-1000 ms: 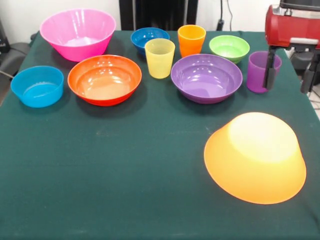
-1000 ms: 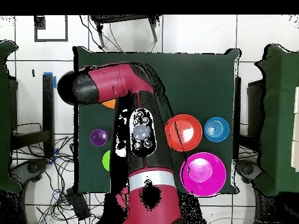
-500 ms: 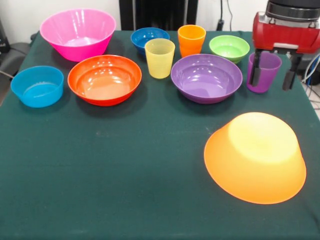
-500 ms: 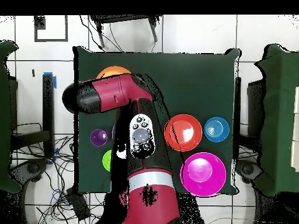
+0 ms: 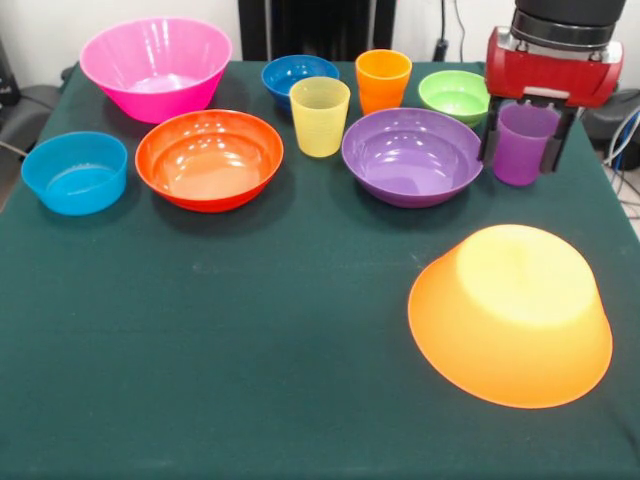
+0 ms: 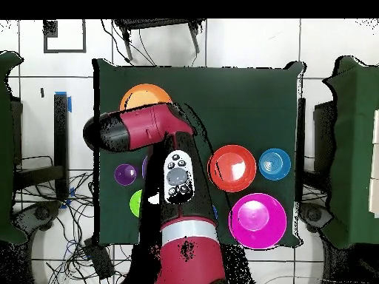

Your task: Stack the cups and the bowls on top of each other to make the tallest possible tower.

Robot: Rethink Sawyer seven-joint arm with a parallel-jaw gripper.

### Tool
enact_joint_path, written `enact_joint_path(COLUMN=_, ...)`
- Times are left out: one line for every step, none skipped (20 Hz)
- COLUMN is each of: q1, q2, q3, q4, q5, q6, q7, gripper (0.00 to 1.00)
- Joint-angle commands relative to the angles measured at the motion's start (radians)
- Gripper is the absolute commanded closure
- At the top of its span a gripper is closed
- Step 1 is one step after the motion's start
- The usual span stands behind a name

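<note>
In the front view my gripper (image 5: 519, 162) is open, with one dark finger on each side of the purple cup (image 5: 523, 140), which stands upright on the table at the right. The yellow cup (image 5: 319, 116) and orange cup (image 5: 383, 79) stand upright near the back. The big yellow-orange bowl (image 5: 510, 312) lies upside down at the front right. Upright bowls: purple (image 5: 412, 155), orange-red (image 5: 209, 158), pink (image 5: 156, 65), light blue (image 5: 75, 171), dark blue (image 5: 298, 76), green (image 5: 458, 95). In the overhead view the arm (image 6: 148, 129) hides the gripper.
A green cloth (image 5: 230, 340) covers the table. The cups and bowls crowd its back half. In the overhead view the purple cup (image 6: 125, 174), the yellow-orange bowl (image 6: 146, 96) and the pink bowl (image 6: 257, 220) show beside the arm.
The gripper has moved left from the table's right edge until its fingers flank the purple cup. The cups and bowls have not moved.
</note>
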Motion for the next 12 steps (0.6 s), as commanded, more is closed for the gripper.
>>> enact_joint_path(q1=0.049, q2=0.073, q3=-0.018, q4=0.072, q5=-0.048, q6=-0.096, q7=0.100, gripper=0.00)
enact_joint_path(q1=0.053, q2=0.079, q3=-0.020, q4=0.069, q5=-0.047, q6=-0.109, q7=0.105, gripper=0.00)
enact_joint_path(q1=0.058, q2=0.086, q3=-0.024, q4=0.063, q5=-0.046, q6=-0.115, q7=0.108, gripper=0.00)
enact_joint_path(q1=0.064, q2=0.093, q3=-0.029, q4=0.057, q5=-0.046, q6=-0.121, q7=0.112, gripper=0.00)
enact_joint_path(q1=0.072, q2=0.101, q3=-0.038, q4=0.049, q5=-0.046, q6=-0.125, q7=0.116, gripper=0.00)
enact_joint_path(q1=0.078, q2=0.108, q3=-0.043, q4=0.043, q5=-0.044, q6=-0.134, q7=0.120, gripper=0.00)
enact_joint_path(q1=0.082, q2=0.117, q3=-0.048, q4=0.037, q5=-0.039, q6=-0.144, q7=0.122, gripper=0.00)
enact_joint_path(q1=0.087, q2=0.124, q3=-0.051, q4=0.032, q5=-0.035, q6=-0.158, q7=0.126, gripper=0.00)
enact_joint_path(q1=0.091, q2=0.132, q3=-0.054, q4=0.026, q5=-0.028, q6=-0.168, q7=0.128, gripper=0.00)
enact_joint_path(q1=0.100, q2=0.139, q3=-0.061, q4=0.018, q5=-0.023, q6=-0.174, q7=0.133, gripper=0.00)
enact_joint_path(q1=0.109, q2=0.147, q3=-0.069, q4=0.011, q5=-0.018, q6=-0.180, q7=0.141, gripper=0.00)
enact_joint_path(q1=0.122, q2=0.157, q3=-0.083, q4=-0.003, q5=-0.016, q6=-0.183, q7=0.149, gripper=0.00)
